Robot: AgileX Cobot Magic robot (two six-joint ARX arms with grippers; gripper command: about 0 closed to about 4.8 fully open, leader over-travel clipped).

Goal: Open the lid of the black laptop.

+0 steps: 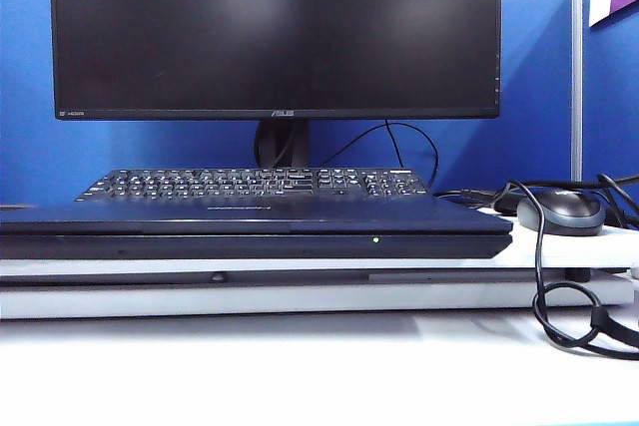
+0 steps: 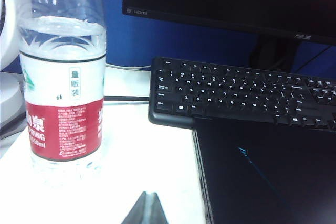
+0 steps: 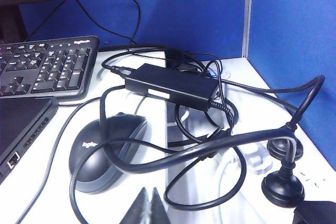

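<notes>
2 grippers, both low over the white table point(image 1: 300, 366): left gripper point(image 2: 147, 209) near a water bottle point(image 2: 63, 77) left of the black laptop point(image 1: 250, 231), right gripper point(image 3: 146, 208) near the mouse point(image 3: 107, 150) and tangled cables point(image 3: 210, 145). Only the fingertips show, tips together, nothing held. Laptop centre, lid point(image 1: 250, 212) down flat, 1 green light point(image 1: 375, 239) on its front edge. Behind it a keyboard point(image 1: 255, 185), then the ASUS monitor point(image 1: 275, 32). Power brick point(image 3: 173, 86) far right.

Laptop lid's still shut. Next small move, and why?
Probably bring the left gripper, hanging beside the water bottle, across toward the front edge of the lid. The lid lies flat on the black laptop, and the right gripper hangs over the mouse and cables.
</notes>
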